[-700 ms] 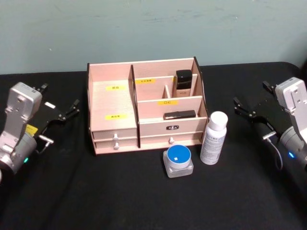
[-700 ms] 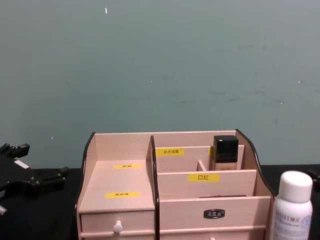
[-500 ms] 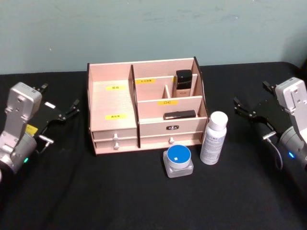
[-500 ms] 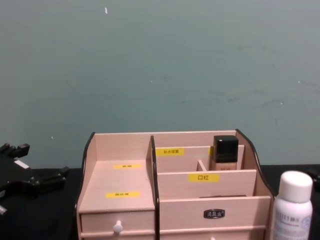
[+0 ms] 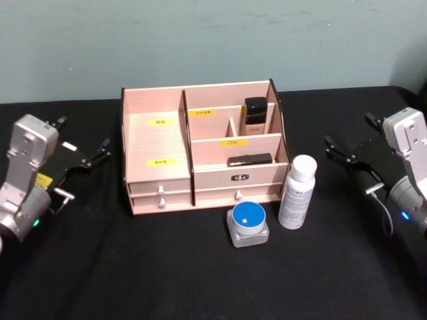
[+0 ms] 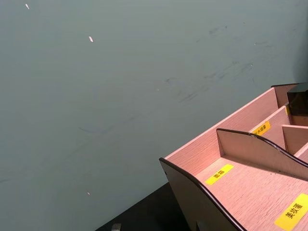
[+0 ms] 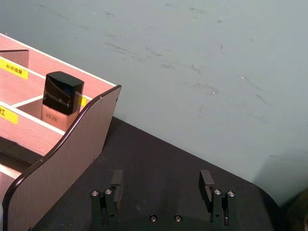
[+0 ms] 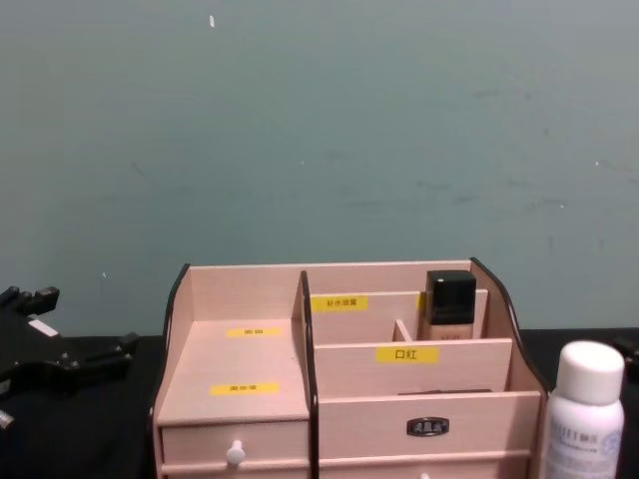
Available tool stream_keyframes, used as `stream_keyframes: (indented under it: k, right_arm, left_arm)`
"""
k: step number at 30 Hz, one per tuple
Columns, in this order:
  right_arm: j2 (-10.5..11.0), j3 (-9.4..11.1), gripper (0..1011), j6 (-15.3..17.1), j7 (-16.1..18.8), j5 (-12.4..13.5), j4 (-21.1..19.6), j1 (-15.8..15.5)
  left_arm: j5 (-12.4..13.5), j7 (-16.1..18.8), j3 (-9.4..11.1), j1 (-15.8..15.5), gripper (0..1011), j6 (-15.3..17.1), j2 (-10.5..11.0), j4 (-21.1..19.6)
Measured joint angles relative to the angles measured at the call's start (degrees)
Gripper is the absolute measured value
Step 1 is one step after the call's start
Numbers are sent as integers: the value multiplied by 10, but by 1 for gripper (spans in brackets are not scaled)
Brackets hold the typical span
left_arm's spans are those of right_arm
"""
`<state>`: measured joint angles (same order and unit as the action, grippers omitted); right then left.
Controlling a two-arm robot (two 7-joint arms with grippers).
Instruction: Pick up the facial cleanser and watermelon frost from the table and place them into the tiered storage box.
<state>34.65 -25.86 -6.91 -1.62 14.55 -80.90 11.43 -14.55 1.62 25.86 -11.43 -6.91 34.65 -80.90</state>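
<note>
The tiered storage box (image 5: 153,141) stands at the middle back of the black table, also seen from the front (image 8: 349,424) and in both wrist views (image 6: 250,183) (image 7: 62,168). A white bottle, the facial cleanser (image 5: 297,192) (image 8: 587,409), stands upright at the box's front right corner. A small clear jar with a blue lid, the watermelon frost (image 5: 248,224), sits in front of the box. My left gripper (image 5: 85,133) (image 8: 85,321) rests open, left of the box. My right gripper (image 5: 347,130) (image 7: 161,179) is open, right of the bottle.
A dark-capped bottle (image 5: 255,115) (image 7: 60,98) stands in the box's upper right compartment. A flat black item (image 5: 249,159) lies in the tier below it. The box's wide left compartment holds nothing. A teal wall runs behind the table.
</note>
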Motion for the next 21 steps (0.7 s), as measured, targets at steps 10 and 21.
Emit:
stream_keyframes:
  k: [10,21]
  right_arm:
    - [0,0,1003,0,0,0,0,0]
    - [0,0,1002,0,0,0,0,0]
  left_arm:
    - [0,0,0,0,1010,0,0,0]
    - [0,0,0,0,1010,0,0,0]
